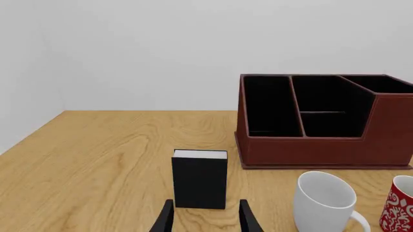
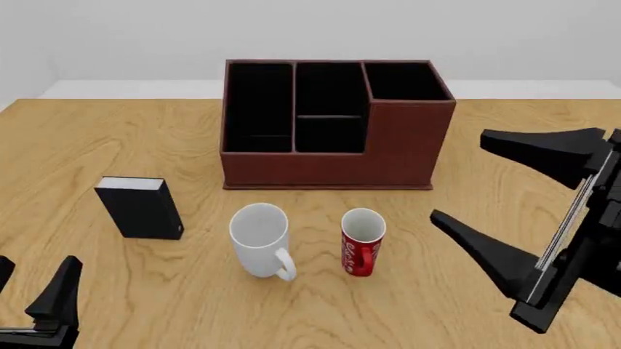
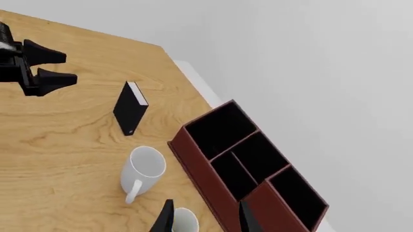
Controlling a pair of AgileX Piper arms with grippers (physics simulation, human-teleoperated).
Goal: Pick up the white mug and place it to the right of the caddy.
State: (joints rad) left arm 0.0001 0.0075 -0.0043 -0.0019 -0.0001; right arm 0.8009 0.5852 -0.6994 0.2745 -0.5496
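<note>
Left wrist: left gripper fingers spread open, empty, facing the black box; white mug off to the side.
Front: white mug sits upright before the caddy, handle toward us, red mug just beside it; right gripper wide open, holding nothing, probably lining up.
Right wrist: desk spot right of the caddy isn't visible.

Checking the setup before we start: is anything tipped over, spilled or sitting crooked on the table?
Nothing stands out. The white mug, red mug, black box and caddy all stand upright, apart from each other.
</note>
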